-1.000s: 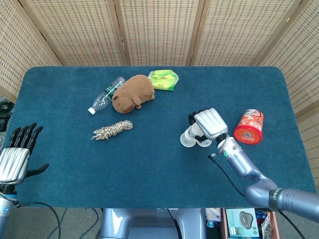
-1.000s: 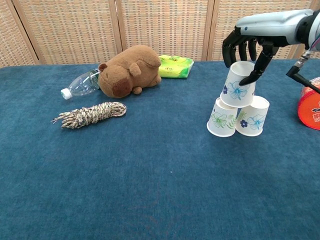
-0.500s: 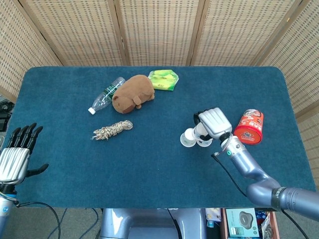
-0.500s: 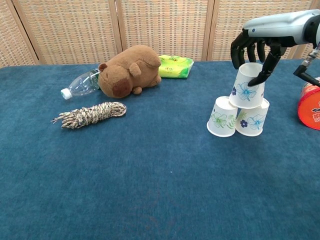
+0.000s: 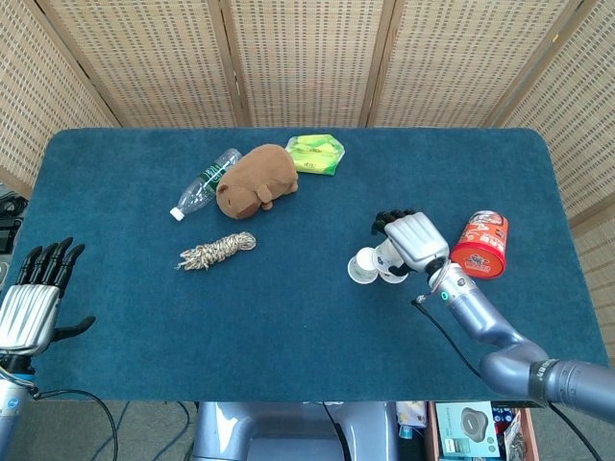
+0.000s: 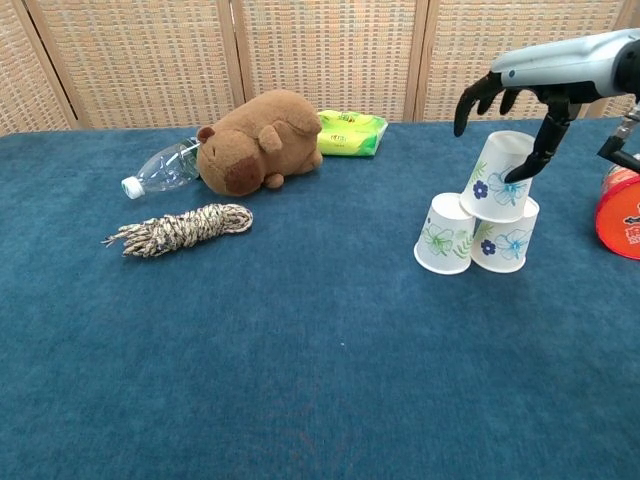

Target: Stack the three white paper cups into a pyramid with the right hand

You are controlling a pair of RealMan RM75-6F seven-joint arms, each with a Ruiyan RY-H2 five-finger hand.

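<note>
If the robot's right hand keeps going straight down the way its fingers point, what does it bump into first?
Most likely the top cup: the right hand hangs just above it, fingers pointing down around its upturned base. How exactly they line up in depth is hard to judge.

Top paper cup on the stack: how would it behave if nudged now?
The top paper cup sits tilted across the two base cups, so it would probably tip or slide off. It looks thin and light, likely crushable under the right hand.
</note>
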